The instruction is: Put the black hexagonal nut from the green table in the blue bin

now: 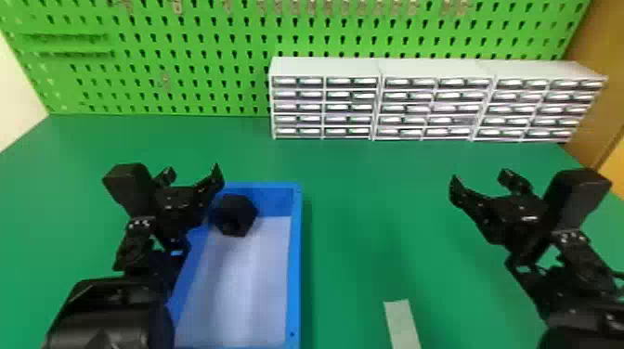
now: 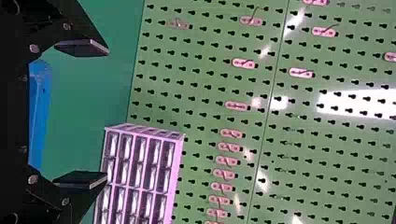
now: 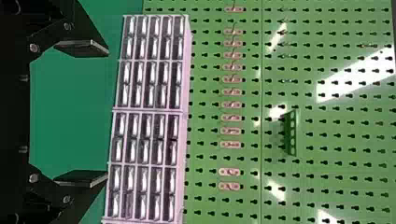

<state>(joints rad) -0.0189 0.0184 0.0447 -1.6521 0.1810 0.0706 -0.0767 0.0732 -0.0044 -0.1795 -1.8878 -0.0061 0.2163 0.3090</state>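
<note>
1. Black hexagonal nut [image 1: 234, 214]: located inside the blue bin [image 1: 295, 260], in the far-left part, near the far wall. Contact with that wall, and whether the nut lies flat, cannot be told.
2. Blue bin: stands on the green table [image 1: 353, 209] with its open side up, between the two arms but nearer the left. This position probably serves to keep the drop short for the left arm.
3. Left gripper [image 1: 191, 170]: high above the bin's left side, fingers apart, nothing between them. The spread fingers and the nut in the bin suggest a completed release — judged from the layout.
4. Right gripper [image 1: 480, 176]: parked over the table's right side, fingers apart and empty. This placement leaves the bin accessible to the other arm.
5. Surroundings: white drawer units [image 1: 325, 106] line the back right of the table, before the green pegboard [image 1: 185, 69] with its pink hooks [image 3: 231, 105]. A pale strip [image 1: 401, 320] lies on the table right of the bin.
6. Obstruction: the bin's left wall runs well below the left gripper. Keep the gripper raised when moving it sideways — a low sweep could catch the rim and shift the bin.
</note>
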